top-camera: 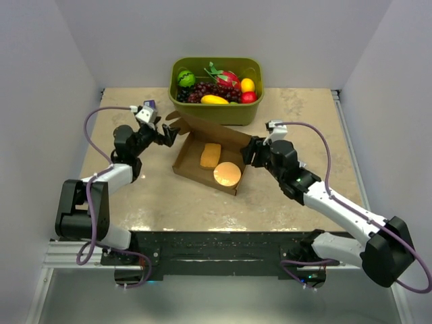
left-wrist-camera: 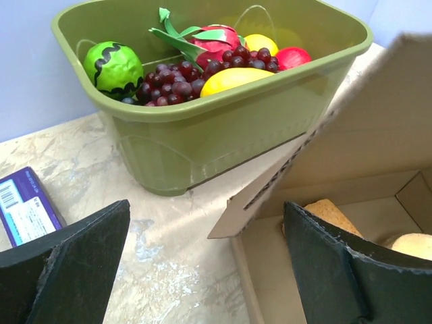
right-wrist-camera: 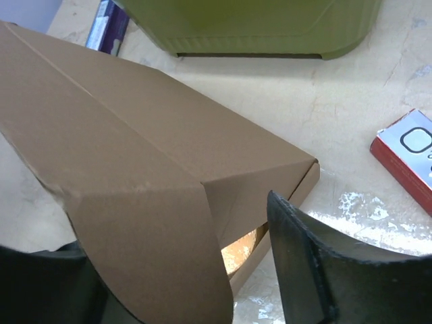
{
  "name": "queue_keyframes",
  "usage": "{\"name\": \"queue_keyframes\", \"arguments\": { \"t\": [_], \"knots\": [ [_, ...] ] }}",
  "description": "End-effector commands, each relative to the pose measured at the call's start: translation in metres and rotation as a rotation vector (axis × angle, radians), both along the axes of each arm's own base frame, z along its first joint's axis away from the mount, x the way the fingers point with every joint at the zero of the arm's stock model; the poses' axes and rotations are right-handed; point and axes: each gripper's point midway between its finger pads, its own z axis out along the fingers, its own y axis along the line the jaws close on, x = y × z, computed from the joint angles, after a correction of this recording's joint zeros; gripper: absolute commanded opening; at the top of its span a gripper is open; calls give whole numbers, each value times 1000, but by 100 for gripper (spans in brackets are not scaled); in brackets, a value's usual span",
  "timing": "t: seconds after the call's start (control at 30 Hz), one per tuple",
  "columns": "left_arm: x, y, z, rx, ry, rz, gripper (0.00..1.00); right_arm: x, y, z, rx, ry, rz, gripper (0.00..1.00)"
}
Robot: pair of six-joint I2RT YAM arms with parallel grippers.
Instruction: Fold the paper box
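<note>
The shallow brown cardboard paper box (top-camera: 191,164) sits mid-desk (top-camera: 148,196), just in front of the olive-green plastic tub of fruit (top-camera: 214,111), with its lid raised at the back, probably ready for closing. The left hand (top-camera: 169,133) hovers wide open and empty at the lid's far left corner, while the right hand (top-camera: 248,152) straddles the lid's rounded side flap (right-wrist-camera: 148,223). Only the right wrist view shows a gap beside that flap, so nothing is pinched; only the top view shows the tan round piece (top-camera: 227,175) inside whole.
</note>
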Motion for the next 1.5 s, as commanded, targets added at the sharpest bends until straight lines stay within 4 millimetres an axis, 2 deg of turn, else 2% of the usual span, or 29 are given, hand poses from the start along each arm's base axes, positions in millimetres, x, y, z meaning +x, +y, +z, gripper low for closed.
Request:
{"name": "queue_keyframes", "arguments": {
  "t": [0.0, 0.07, 0.17, 0.63, 0.73, 0.87, 0.9, 0.93, 1.0, 1.07, 1.17, 1.3, 1.47],
  "knots": [
    [8, -8, 24, 25, -104, -63, 95, 13, -3, 17, 16, -49, -62, 54],
    [9, -11, 16, 30, -72, -87, 92, 14, -3, 16, 9, -46, -65, 51],
    [11, -15, 13, 33, -66, -111, 86, 15, -3, 13, -4, -38, -66, 49],
    [12, -26, 19, -18, -71, -167, 55, 20, 2, 7, -24, -15, -55, 46],
    [13, -27, 21, -20, -68, -169, 32, 20, 3, 4, -27, -7, -53, 44],
    [10, -37, 21, -17, -64, -181, 24, 21, 4, 3, -26, -4, -49, 39],
    [8, -45, 20, -17, -60, -194, 21, 21, 5, 2, -29, -2, -48, 38],
    [9, -47, 20, -15, -51, -181, 14, 21, 5, 2, -28, -1, -47, 38],
    [7, -58, 16, -5, -28, -179, 6, 21, 5, 2, -27, -2, -47, 35],
    [8, -58, 18, 0, -20, -130, 0, 22, 4, 1, -27, -2, -54, 34],
    [2, -74, 19, 4, -1, -108, 0, 22, 4, 1, -24, -4, -59, 32],
    [-3, -82, 19, -2, 33, -73, 0, 23, 5, -4, -23, 3, -57, 29],
    [-1, -78, 36, -84, 66, -16, 0, 24, 5, -13, -33, 14, -62, 21]
  ]
}}
